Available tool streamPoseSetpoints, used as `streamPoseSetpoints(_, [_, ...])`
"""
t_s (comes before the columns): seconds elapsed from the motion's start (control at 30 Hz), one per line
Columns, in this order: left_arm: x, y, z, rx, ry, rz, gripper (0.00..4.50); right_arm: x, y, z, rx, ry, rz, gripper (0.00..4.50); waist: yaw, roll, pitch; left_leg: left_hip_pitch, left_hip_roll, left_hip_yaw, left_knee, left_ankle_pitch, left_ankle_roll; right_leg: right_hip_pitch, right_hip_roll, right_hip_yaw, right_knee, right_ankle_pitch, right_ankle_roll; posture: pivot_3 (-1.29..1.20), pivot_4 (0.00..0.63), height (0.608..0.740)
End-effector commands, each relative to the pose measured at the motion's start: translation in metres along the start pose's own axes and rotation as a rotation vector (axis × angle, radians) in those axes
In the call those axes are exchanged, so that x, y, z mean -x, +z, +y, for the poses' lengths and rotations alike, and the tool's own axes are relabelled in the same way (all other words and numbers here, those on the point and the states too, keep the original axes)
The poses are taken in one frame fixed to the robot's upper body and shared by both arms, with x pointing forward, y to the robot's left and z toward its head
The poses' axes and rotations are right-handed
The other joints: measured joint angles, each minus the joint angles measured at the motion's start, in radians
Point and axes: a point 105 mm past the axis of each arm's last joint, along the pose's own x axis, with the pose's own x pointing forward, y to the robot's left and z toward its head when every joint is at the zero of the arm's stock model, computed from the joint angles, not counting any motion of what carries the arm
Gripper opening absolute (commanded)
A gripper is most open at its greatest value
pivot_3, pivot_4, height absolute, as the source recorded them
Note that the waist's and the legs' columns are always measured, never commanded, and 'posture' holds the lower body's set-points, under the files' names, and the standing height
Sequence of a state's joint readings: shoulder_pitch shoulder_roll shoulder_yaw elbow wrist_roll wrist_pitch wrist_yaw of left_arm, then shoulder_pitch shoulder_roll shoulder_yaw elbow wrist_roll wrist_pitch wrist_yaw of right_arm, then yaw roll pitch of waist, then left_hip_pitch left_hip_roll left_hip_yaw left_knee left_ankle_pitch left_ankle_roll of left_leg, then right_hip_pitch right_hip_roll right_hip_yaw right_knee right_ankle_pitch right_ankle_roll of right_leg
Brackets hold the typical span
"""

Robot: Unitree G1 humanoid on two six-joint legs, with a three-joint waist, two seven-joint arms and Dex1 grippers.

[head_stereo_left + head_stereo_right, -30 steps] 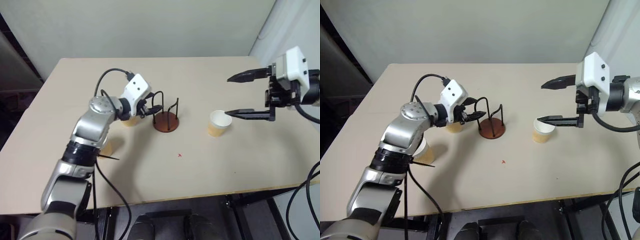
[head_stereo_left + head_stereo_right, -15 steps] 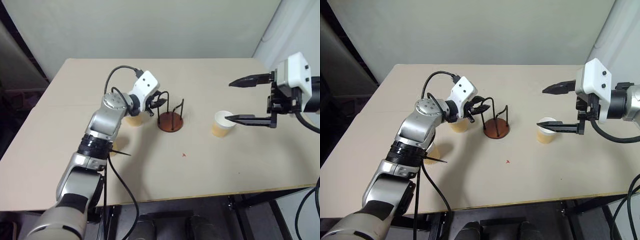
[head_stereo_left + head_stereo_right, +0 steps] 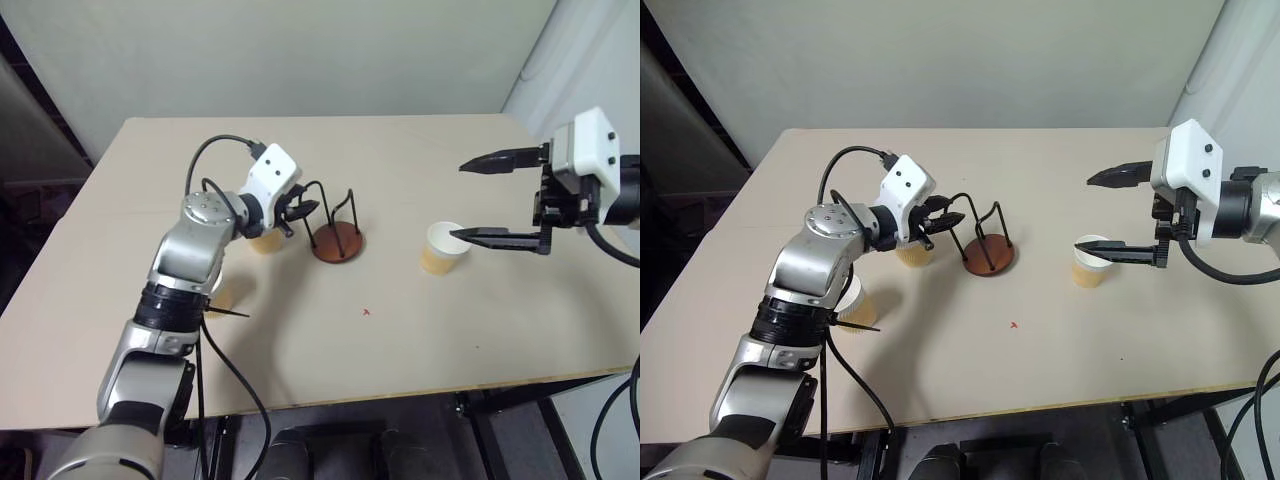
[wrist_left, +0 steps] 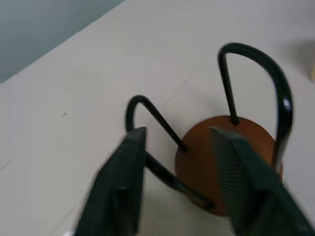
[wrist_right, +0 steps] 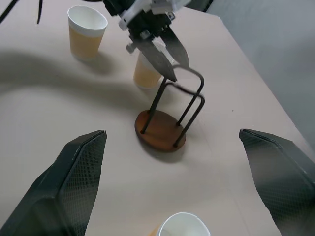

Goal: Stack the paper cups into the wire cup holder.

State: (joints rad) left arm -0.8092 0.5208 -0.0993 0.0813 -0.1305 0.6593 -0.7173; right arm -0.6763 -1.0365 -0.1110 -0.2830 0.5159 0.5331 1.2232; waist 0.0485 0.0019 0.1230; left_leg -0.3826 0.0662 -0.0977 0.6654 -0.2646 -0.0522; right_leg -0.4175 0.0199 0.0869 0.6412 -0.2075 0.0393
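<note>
On the beige tabletop the wire cup holder — a round reddish-brown disc with thin black wire loops rising from it — stands near the middle, tipped a little, with no cup in it. The left gripper reaches in from its left with its black fingers parted, their tips at the nearest wire loop; whether they actually touch the wire I cannot tell. Just behind that gripper sits a tan-walled paper cup, and a second one stands nearer the table's front edge, beside the left arm. The third cup stands upright well to the holder's right, below the right gripper — its fingers spread wide, holding nothing.
</note>
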Motion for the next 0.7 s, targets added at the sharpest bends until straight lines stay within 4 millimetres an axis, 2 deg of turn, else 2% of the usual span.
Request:
streamPoseSetpoints(0.03, [0.008,0.018,0.004,-0.002,0.024,-0.07,3.33,0.007,0.007,-0.003,0.046,-0.034,0.003,4.5,0.001,0.0,0.0,0.0,0.0,0.0,0.0,0.0,0.0,0.0,0.0,0.0,0.0,0.0,0.0,0.0,0.15,0.74])
streamPoseSetpoints(0.13, [0.009,0.023,0.003,0.022,0.015,-0.102,4.35,0.007,0.006,-0.004,0.044,-0.033,0.003,4.5,0.001,0.0,0.0,0.0,0.0,0.0,0.0,0.0,0.0,0.0,0.0,0.0,0.0,0.0,0.0,0.0,0.15,0.74])
streamPoseSetpoints(0.27, [0.011,0.027,-0.001,0.038,0.002,-0.13,4.35,0.005,0.004,-0.004,0.038,-0.031,0.007,4.5,0.001,0.0,0.0,0.0,0.0,0.0,0.0,0.0,0.0,0.0,-0.001,0.0,0.0,0.0,0.001,0.0,0.15,0.74])
streamPoseSetpoints(0.4, [0.005,0.008,-0.005,0.017,0.012,-0.038,4.35,0.005,0.004,-0.005,0.04,-0.031,0.007,4.5,0.001,0.0,0.0,0.0,0.0,0.0,0.0,0.0,0.0,0.0,-0.001,0.0,0.0,0.001,0.002,0.0,0.15,0.74])
streamPoseSetpoints(0.53, [-0.011,-0.006,-0.009,0.012,0.05,0.044,4.35,0.003,0.003,-0.005,0.042,-0.03,0.003,4.5,0.002,0.0,0.0,0.0,0.0,0.0,0.0,0.0,0.0,0.0,-0.001,0.0,0.0,0.001,0.002,0.0,0.15,0.74])
streamPoseSetpoints(0.67, [-0.032,-0.002,-0.018,0.033,0.05,0.024,4.35,0.002,0.004,-0.006,0.043,-0.03,-0.001,4.5,0.003,-0.001,0.001,0.0,0.0,0.001,0.001,0.0,0.0,0.0,-0.003,0.0,0.0,0.001,0.003,0.0,0.15,0.74])
streamPoseSetpoints(0.7, [-0.035,0.0,-0.021,0.036,0.042,0.011,4.19,0.002,0.004,-0.005,0.043,-0.031,0.0,4.5,0.003,-0.001,0.001,0.0,0.0,0.001,0.001,0.0,0.0,0.0,-0.003,0.0,0.0,0.001,0.003,0.0,0.15,0.74])
